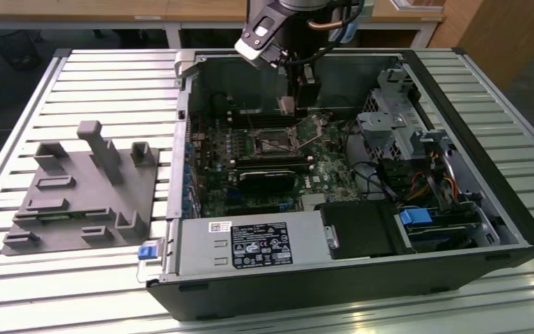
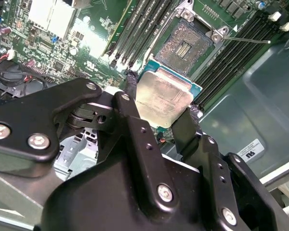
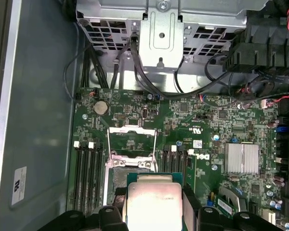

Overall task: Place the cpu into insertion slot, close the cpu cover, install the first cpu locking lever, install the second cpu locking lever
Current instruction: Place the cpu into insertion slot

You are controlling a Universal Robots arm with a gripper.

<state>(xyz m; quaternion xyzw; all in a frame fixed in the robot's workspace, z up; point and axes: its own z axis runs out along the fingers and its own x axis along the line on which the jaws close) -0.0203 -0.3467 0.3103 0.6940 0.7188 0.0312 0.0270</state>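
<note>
Gripper [image 2: 161, 101]: fingers pinch cpu [image 3: 154, 202] by opposite edges
Insertion slot [image 2: 185, 45]: uncovered, empty, just beyond the held cpu
Cpu cover [image 3: 132, 129]: swung open, lifted off the socket

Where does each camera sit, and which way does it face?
Exterior view: off the arm, high, looking down into the open computer case; the arm and gripper reach in.
First wrist view: on the wrist, facing the motherboard; black fingers show.
Second wrist view: on the wrist, angled along the gripper's linkage at the board.
Shared: both wrist views show the cpu held clear of the empty insertion slot.
</note>
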